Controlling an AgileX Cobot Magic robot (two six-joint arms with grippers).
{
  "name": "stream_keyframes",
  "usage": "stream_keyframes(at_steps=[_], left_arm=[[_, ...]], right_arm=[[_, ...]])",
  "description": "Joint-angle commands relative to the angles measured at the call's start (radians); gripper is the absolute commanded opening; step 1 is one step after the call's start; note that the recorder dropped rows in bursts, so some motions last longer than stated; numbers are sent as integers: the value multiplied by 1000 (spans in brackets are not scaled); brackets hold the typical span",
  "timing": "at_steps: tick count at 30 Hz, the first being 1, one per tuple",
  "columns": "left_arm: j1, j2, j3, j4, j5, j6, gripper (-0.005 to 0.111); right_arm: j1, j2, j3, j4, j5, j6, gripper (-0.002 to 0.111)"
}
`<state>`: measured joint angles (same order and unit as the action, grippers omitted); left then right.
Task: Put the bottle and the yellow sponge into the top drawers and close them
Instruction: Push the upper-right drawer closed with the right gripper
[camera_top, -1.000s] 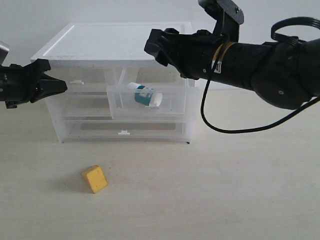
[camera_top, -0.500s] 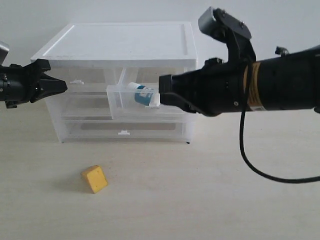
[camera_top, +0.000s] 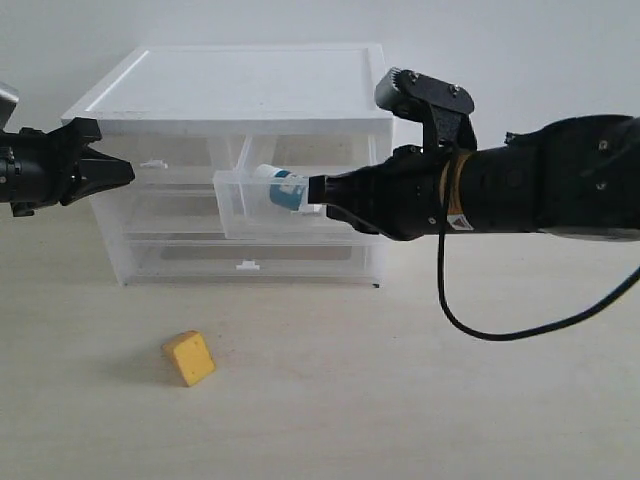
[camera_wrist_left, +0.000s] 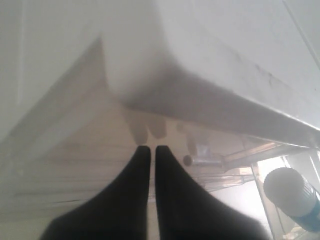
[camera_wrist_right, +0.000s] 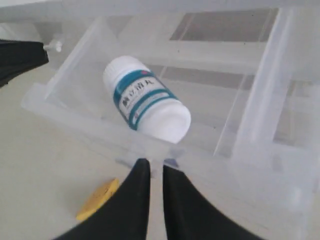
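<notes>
just past right tool (camera_wrist_right: 153, 164), bottle (camera_wrist_right: 147, 100)

The pale wood-grain desk (camera_top: 470, 400) is carrying two things. A white, see-through drawer cabinet (camera_top: 240, 90) is standing by the desk's back edge, left of the middle. A yellow sponge (camera_top: 189, 358) is lying toward the front left corner, well apart from the cabinet's front, casting a soft shadow on the desk.
</notes>
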<state>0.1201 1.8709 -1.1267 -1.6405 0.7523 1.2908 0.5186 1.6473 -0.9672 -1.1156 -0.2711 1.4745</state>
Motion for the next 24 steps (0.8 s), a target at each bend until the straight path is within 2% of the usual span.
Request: stream_keyframes(at_steps=[1, 13, 18, 24], left_arm=[[-4, 3, -15, -44, -20, 11, 4], [-4, 3, -15, -44, -21, 8, 4], [-4, 3, -15, -44, -23, 8, 4], [-4, 3, -15, -44, -25, 11, 4]], right_arm=[[3, 58, -92, 37, 40, -25, 9], [-1, 229, -333, 43, 149, -27, 9], [-1, 227, -371, 41, 210, -27, 9], [3, 218, -339, 8, 191, -27, 9]])
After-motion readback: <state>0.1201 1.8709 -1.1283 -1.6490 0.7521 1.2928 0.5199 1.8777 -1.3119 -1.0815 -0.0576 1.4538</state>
